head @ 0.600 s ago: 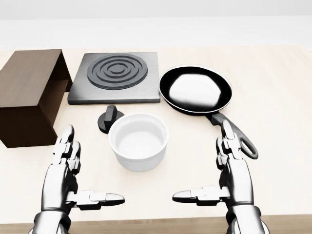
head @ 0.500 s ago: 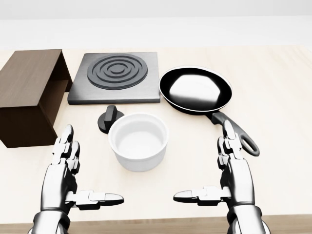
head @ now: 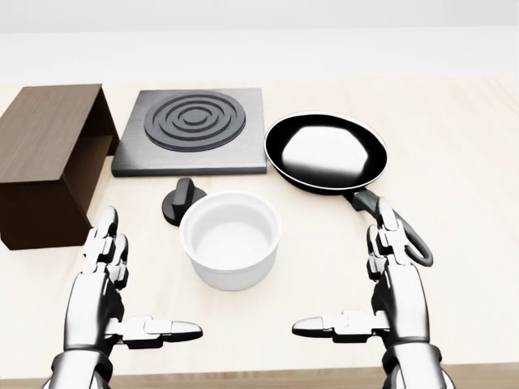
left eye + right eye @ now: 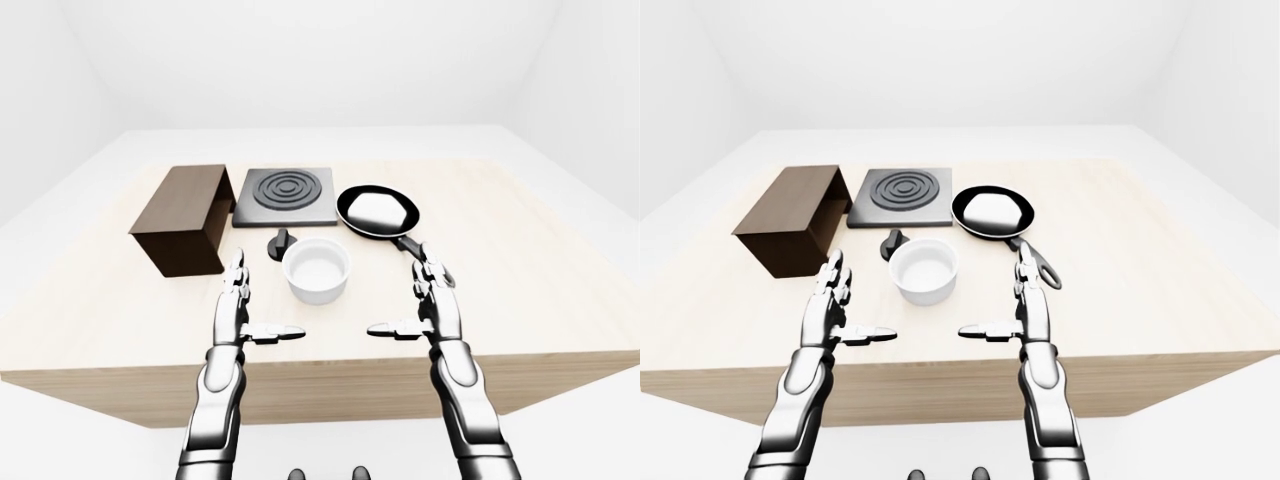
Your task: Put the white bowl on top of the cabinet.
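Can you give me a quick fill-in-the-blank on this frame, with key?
1. The white bowl stands on the table between the left hand and the right hand, and neither hand ____ it.
2. In the head view, the dark brown cabinet sits at the ____ edge.
3. The frying pan lies to the right of the ____.
4. The fingers of both hands are ____.

Missing words: touches; left; hotplate; open

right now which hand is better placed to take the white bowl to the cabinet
Left, probably. Both open hands flank the white bowl without touching, but the left hand is on the side of the cabinet, so no crossing. The right hand sits by the pan handle.
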